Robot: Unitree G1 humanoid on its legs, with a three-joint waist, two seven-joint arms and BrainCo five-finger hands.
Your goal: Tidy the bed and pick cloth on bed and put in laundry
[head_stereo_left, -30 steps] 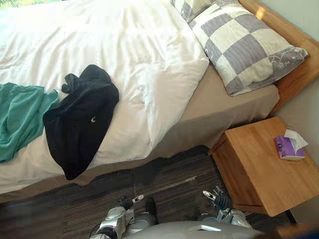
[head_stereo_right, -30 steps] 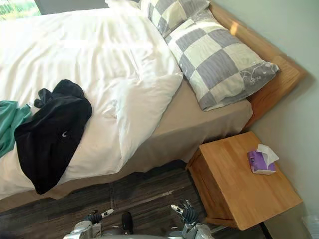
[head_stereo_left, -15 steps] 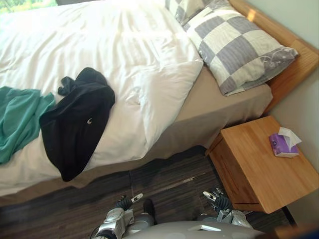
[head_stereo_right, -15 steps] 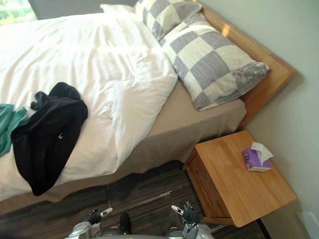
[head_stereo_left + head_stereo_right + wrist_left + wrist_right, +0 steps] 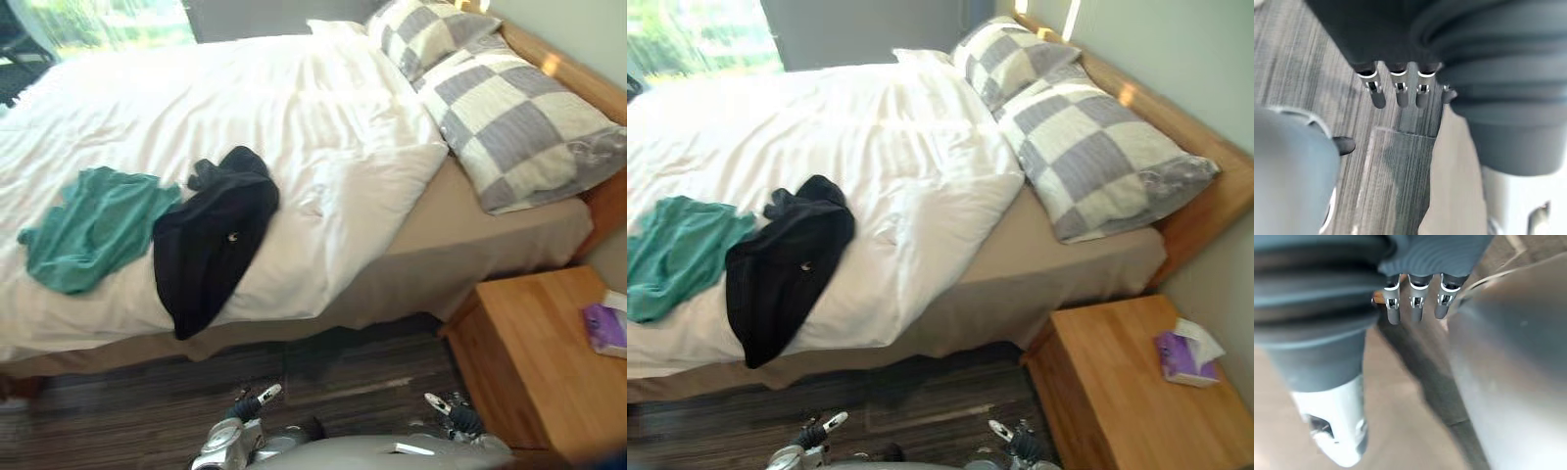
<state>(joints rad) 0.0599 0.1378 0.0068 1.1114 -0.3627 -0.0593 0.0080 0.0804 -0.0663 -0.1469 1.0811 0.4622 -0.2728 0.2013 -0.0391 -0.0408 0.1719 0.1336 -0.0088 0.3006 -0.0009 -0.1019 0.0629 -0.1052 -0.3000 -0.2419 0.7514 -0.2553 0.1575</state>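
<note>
A black garment [image 5: 214, 245] lies on the white duvet [image 5: 245, 108] near the bed's near edge, one end drooping over the side. A teal cloth [image 5: 93, 227] is crumpled just left of it, touching it. The duvet's near right corner is folded back, baring the tan sheet [image 5: 470, 245]. Two checked pillows [image 5: 519, 127] rest at the headboard. My left hand [image 5: 245, 403] hangs low by the floor with relaxed fingers [image 5: 1399, 93] holding nothing. My right hand [image 5: 453, 415] hangs low too, its fingers [image 5: 1415, 303] straight and empty.
A wooden nightstand [image 5: 539, 372] stands at the bed's right with a purple tissue box [image 5: 1183, 354] on it. Dark striped flooring [image 5: 353, 362] runs between me and the bed. A wooden headboard [image 5: 1156, 108] lines the wall; a bright window [image 5: 696, 39] is at the far side.
The camera has swung left and up, so the bed and clothes sit further right and more of the teal cloth shows. Both hands still hang low.
</note>
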